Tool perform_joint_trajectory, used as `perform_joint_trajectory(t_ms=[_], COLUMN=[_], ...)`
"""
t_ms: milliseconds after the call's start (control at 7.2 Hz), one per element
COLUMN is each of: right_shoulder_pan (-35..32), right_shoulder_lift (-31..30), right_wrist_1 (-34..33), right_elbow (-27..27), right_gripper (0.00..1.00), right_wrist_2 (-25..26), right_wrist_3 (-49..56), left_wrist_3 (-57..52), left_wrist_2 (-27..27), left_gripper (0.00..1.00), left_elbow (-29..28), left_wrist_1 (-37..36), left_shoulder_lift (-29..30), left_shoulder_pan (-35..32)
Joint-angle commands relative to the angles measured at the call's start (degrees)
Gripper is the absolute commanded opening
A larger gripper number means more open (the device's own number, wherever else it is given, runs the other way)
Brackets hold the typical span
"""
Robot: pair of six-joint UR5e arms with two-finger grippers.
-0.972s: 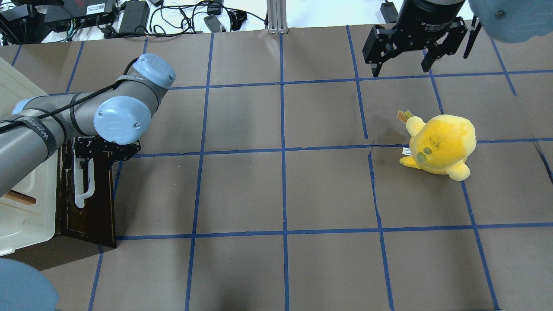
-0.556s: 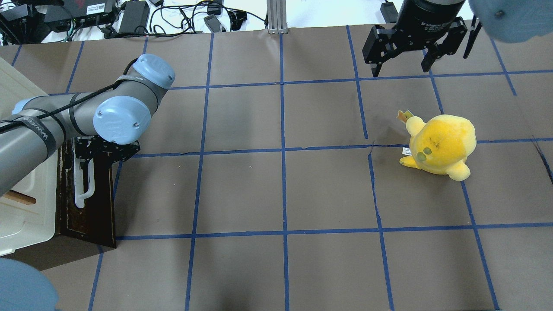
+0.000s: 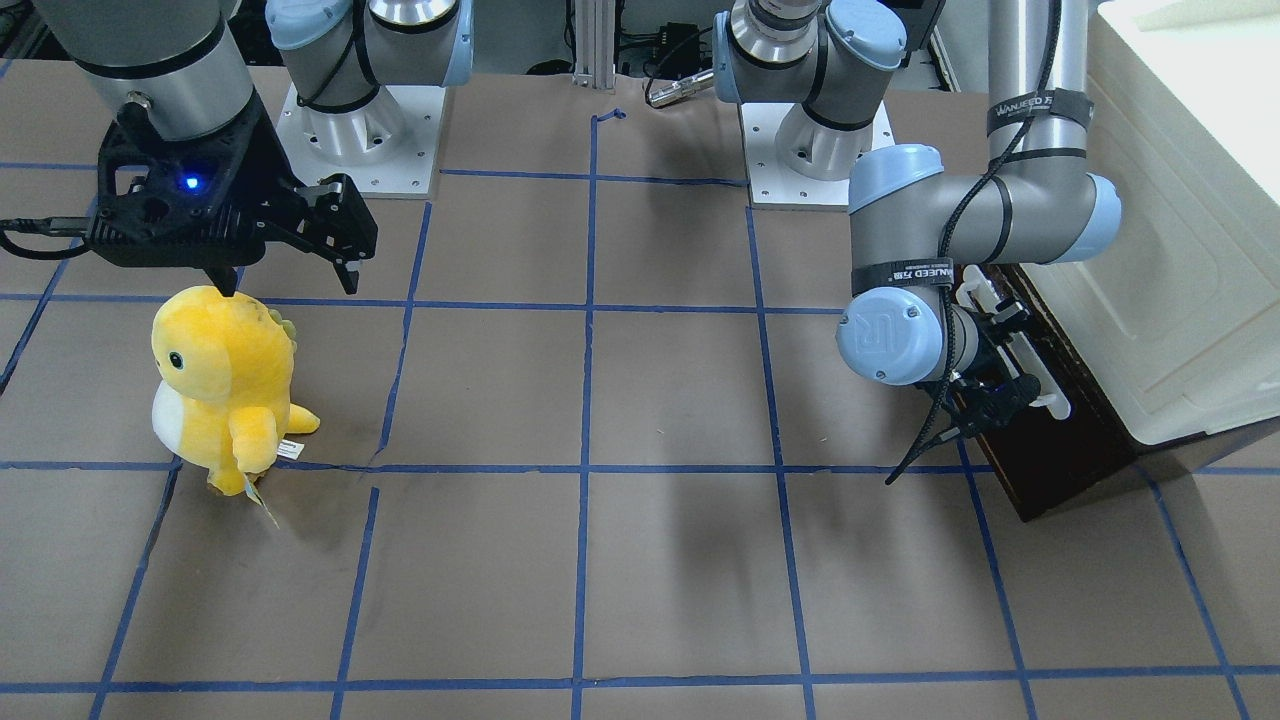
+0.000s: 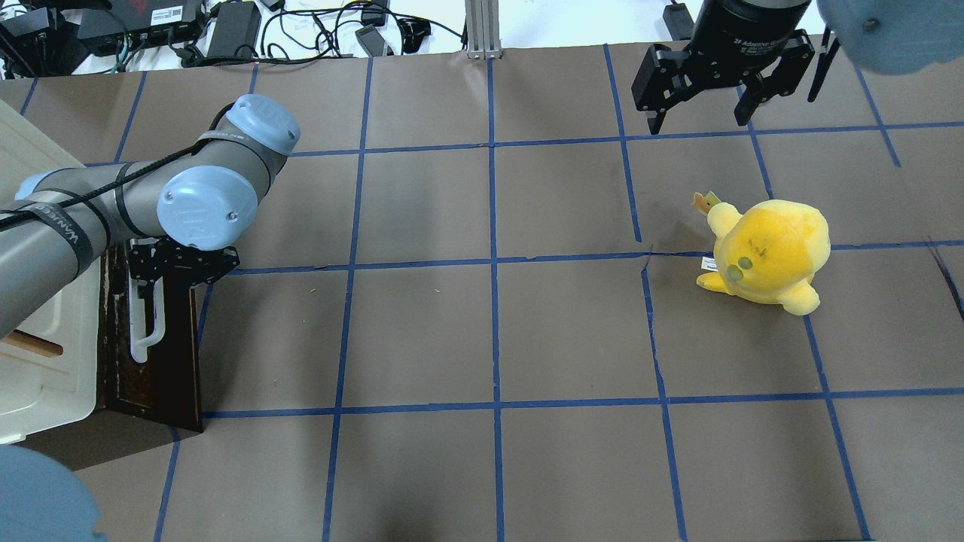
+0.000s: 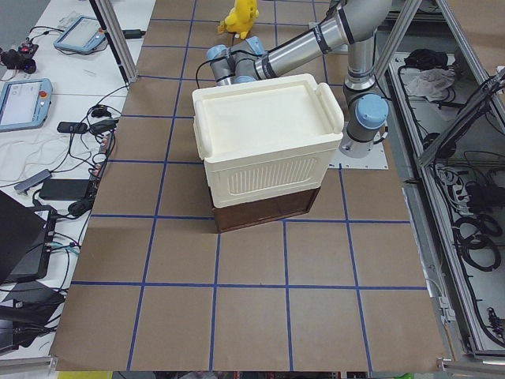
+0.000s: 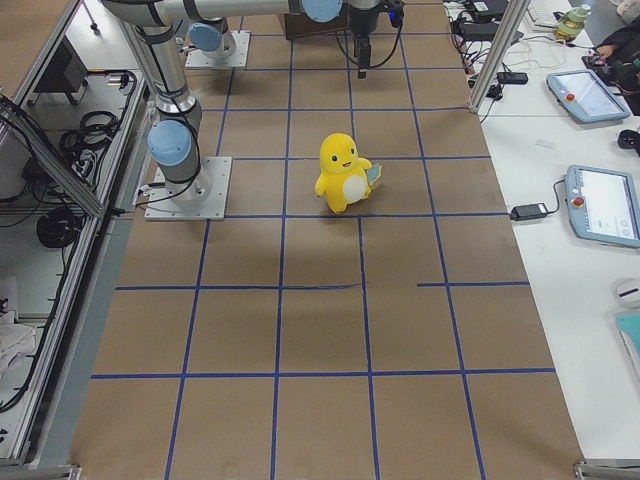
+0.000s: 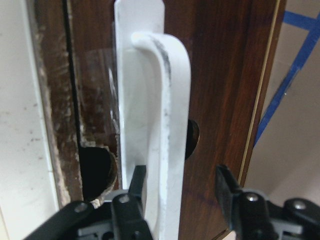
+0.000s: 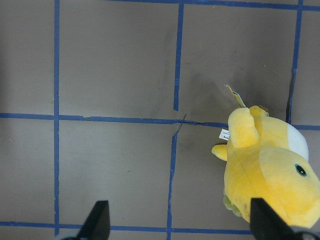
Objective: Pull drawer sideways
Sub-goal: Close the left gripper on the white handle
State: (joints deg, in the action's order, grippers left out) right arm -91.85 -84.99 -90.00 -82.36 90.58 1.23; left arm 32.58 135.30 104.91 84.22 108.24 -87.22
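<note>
Straddling white bar handle (image 7: 160, 100) with left tool (image 7: 180, 182) half open: centre, clamp, pull drawer (image 7: 225, 75) straight off cabinet (image 3: 1180, 250).

**Grey Metal, Blue Trim**

Both arms: grey metal tubes, pale blue joint caps (image 4: 197, 208). Black cable and lettered black strap wrap the left arm (image 4: 98, 211). Nearest the yellow plush (image 3: 225, 385), the right claw (image 4: 698, 113) is black, blue light glowing, white lettering on its wrist.
</note>
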Motion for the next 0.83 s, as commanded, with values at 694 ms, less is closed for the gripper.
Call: perform_joint_trajectory(t_ms=[694], right_shoulder_pan=[0.0], right_shoulder_lift=[0.0], right_wrist_1=[0.0], right_elbow=[0.0], right_gripper=[1.0], right_wrist_2=[0.03], right_wrist_3=[0.0], left_wrist_3=[-0.06], left_wrist_2=[-0.04], left_gripper=[0.24], left_elbow=[-0.93], left_wrist_1=[0.85], left_shoulder_lift=[-0.57], left_shoulder_pan=[0.03])
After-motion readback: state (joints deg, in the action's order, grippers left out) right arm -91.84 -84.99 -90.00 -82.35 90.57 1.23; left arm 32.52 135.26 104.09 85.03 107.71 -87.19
